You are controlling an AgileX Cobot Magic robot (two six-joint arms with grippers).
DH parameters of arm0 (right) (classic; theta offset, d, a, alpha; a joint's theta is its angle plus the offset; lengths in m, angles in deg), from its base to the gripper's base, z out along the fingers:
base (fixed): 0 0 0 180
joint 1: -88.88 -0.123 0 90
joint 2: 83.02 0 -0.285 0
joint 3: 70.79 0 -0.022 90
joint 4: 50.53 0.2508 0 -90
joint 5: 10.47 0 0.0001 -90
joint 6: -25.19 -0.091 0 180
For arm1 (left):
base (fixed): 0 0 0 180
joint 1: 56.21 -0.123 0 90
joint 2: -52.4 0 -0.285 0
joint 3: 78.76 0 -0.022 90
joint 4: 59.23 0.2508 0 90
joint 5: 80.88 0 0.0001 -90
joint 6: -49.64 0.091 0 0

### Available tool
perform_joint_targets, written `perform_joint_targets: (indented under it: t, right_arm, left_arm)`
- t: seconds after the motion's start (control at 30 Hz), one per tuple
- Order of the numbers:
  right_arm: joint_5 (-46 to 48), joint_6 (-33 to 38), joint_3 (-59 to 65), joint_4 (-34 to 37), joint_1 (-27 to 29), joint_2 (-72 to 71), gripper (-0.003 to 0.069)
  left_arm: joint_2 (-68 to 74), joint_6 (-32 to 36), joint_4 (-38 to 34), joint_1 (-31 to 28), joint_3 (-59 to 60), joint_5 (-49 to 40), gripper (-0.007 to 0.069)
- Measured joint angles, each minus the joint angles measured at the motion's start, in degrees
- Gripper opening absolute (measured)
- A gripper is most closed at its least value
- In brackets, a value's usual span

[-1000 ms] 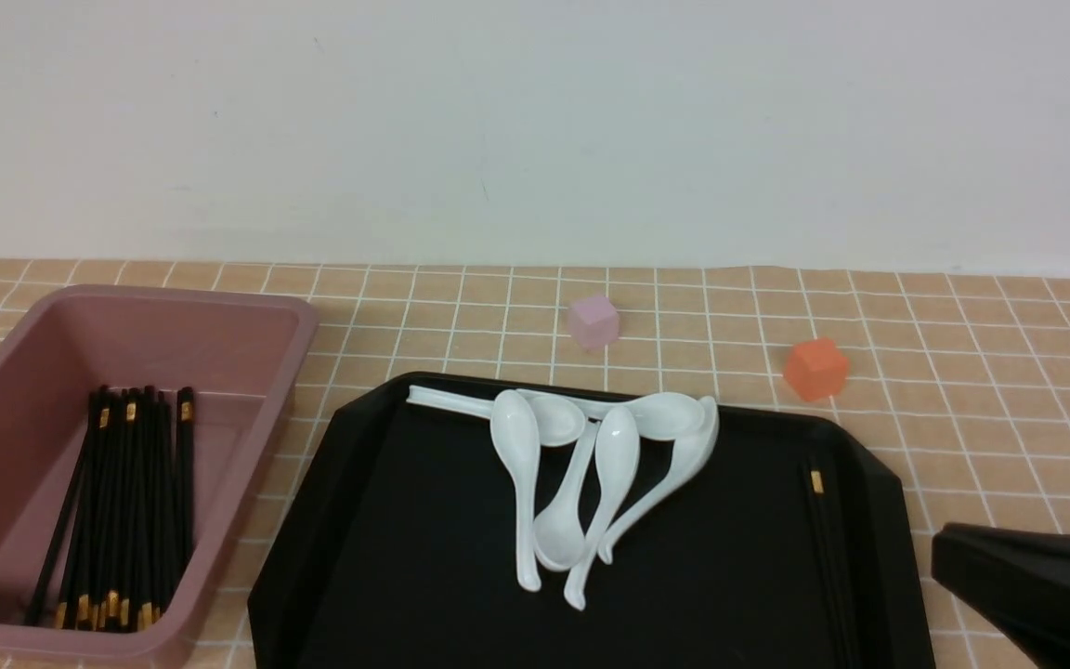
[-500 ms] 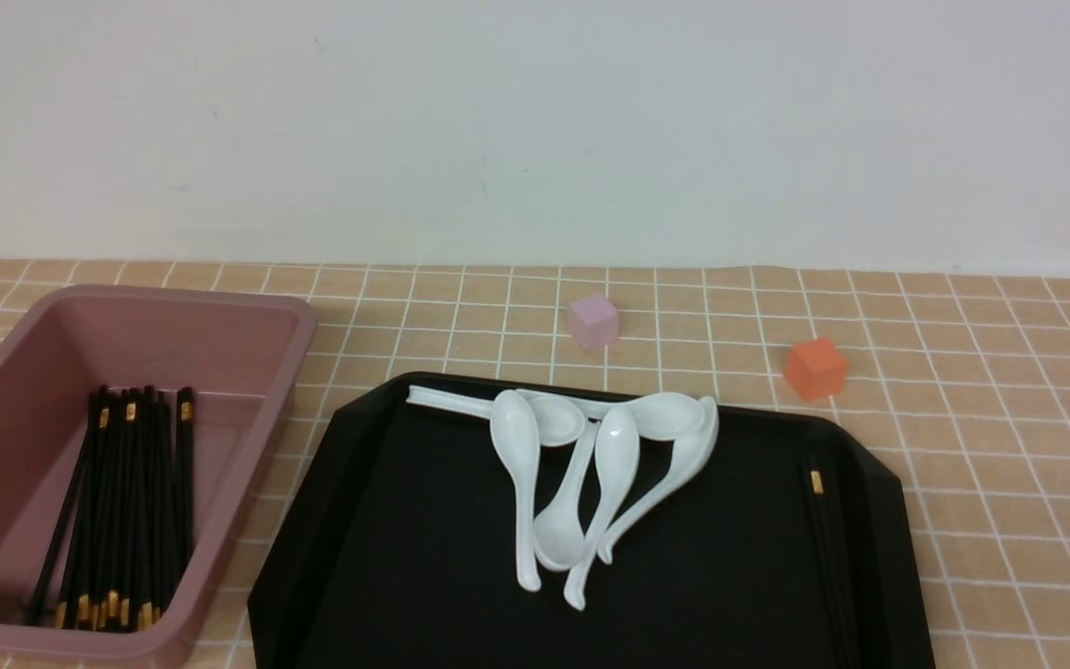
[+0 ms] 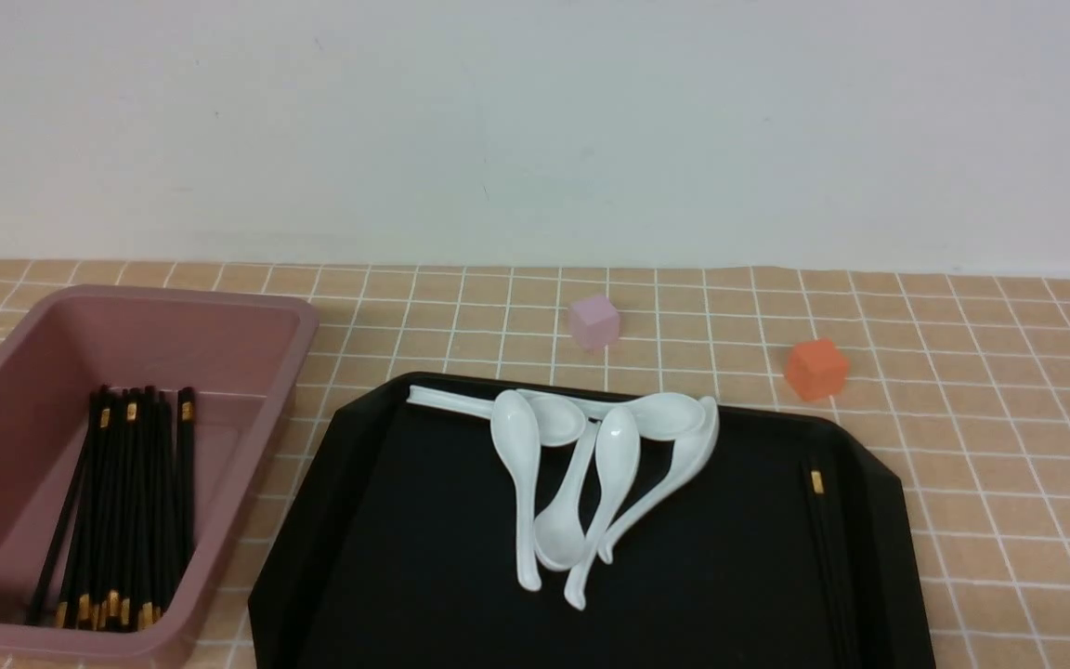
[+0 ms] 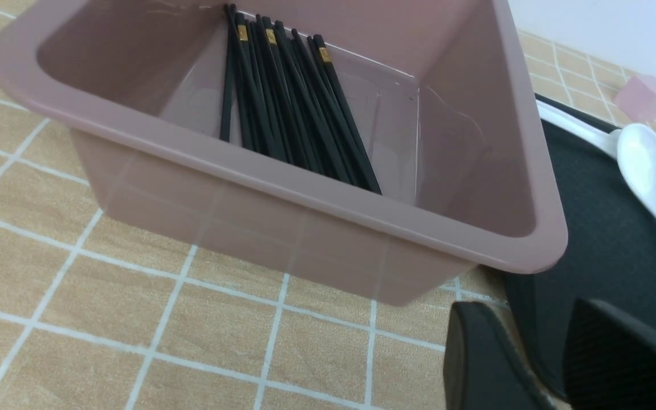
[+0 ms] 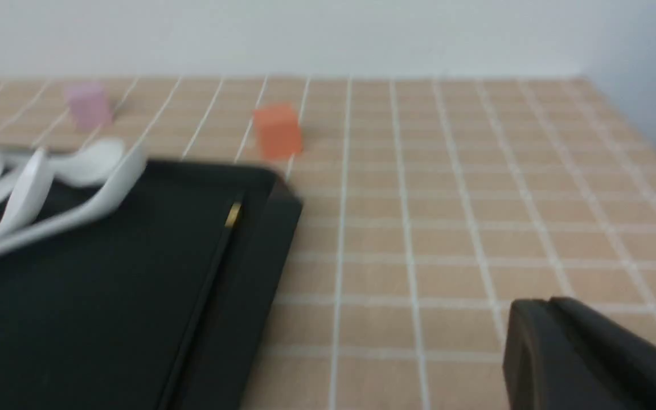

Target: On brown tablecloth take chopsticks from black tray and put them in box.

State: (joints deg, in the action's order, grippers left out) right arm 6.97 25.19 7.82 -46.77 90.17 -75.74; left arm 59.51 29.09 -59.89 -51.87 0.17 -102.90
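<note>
The pink-mauve box (image 3: 219,307) stands at the left on the brown tablecloth (image 3: 962,418) and holds several black chopsticks (image 3: 126,502), which also show in the left wrist view (image 4: 288,102). The black tray (image 3: 405,520) lies in the middle. A black chopstick with a gold band (image 3: 818,520) lies along the tray's right rim and shows in the right wrist view (image 5: 214,262). My left gripper (image 4: 524,310) is open and empty, low beside the box's corner at the tray's edge. My right gripper (image 5: 536,307) is shut and empty, above the cloth to the right of the tray. Neither shows in the front view.
Several white ceramic spoons (image 3: 591,465) lie in a heap at the back middle of the tray. A small pink cube (image 3: 593,321) and an orange cube (image 3: 815,368) sit on the cloth behind the tray. A white wall bounds the far side.
My right gripper, seen at the front view's lower right one second ago, has drawn back out of that view. Nothing else has moved.
</note>
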Motion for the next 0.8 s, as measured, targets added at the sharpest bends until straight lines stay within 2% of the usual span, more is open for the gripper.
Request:
perform_joint_targets:
  t: [0.27,0.8]
  right_arm:
    - [2.04,0.0,-0.06,-1.53,-5.26,0.0,0.0041]
    - [3.33,0.0,-0.34,-1.54,-5.39,-0.04,0.0067]
  left_arm:
    - [0.0,0.0,0.0,0.0,0.0,0.0,0.0239]
    - [0.0,0.0,0.0,0.0,0.0,0.0,0.0239]
